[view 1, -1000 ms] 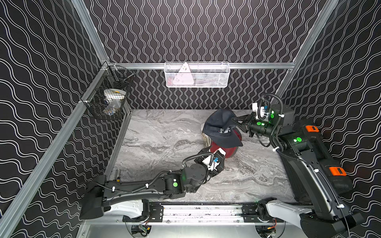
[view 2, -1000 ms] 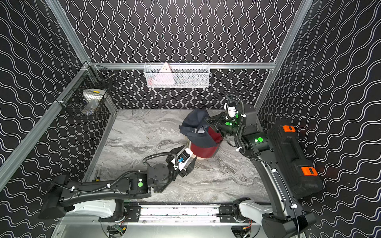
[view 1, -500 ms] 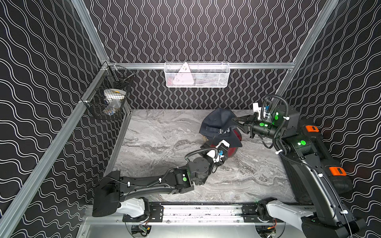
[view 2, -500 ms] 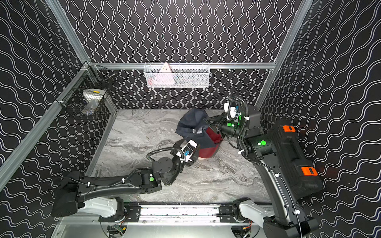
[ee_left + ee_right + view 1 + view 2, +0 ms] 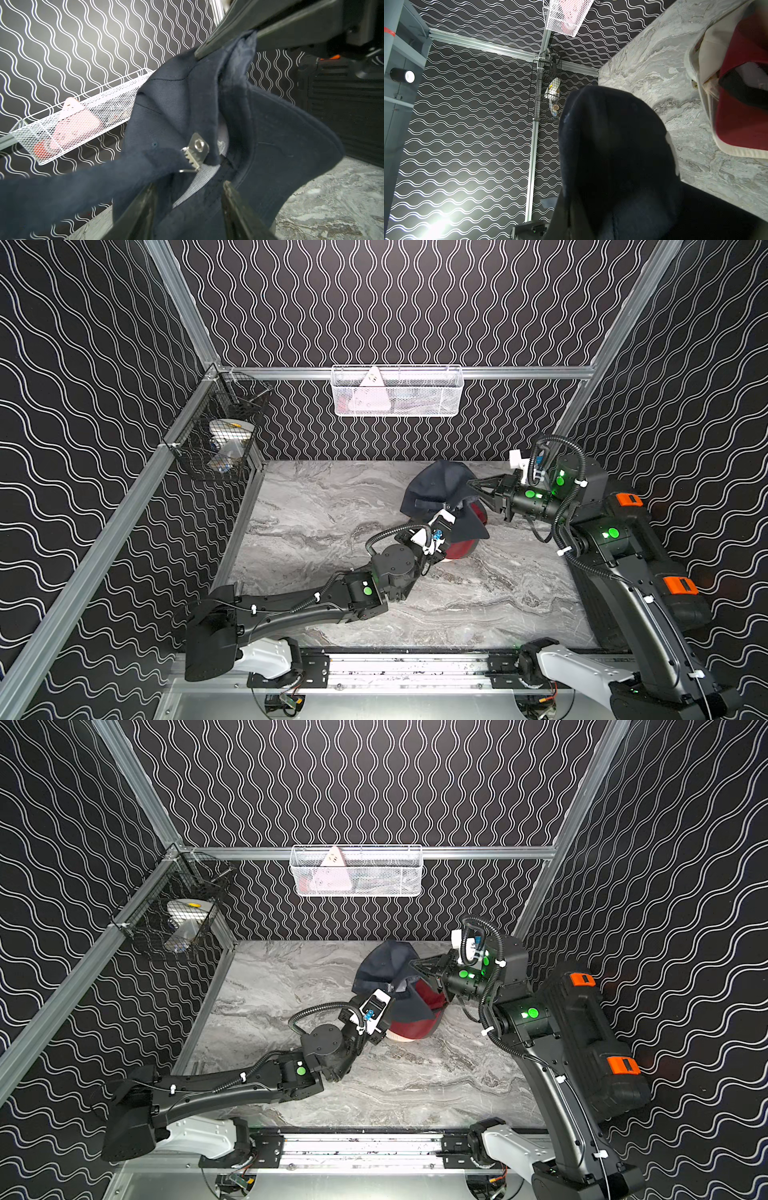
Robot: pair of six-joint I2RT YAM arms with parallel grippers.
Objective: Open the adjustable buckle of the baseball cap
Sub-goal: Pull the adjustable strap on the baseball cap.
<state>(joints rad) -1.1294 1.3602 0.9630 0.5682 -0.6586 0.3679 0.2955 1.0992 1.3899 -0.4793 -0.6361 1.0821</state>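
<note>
Navy soft-cloth baseball cap [image 5: 270, 135] is held limp, pinched by closed right end effector [image 5: 471, 485]; left end effector [image 5: 189, 185] half-spread near toothed silver metal buckle [image 5: 196, 150], contact possibly absent; rigid plate judged best hold.

Navy baseball cap [image 5: 432, 489], silver buckle [image 5: 196, 150]; red-and-cream object [image 5: 459, 549]; grey marbled bench [image 5: 332, 510]; black walls [image 5: 415, 302] patterned with white wavy lines.

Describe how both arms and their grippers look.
The left arm and right arm are black with white base links, round green lights, ribbed black cables and white ties. The left gripper and right gripper are slim, black and tapered.
</note>
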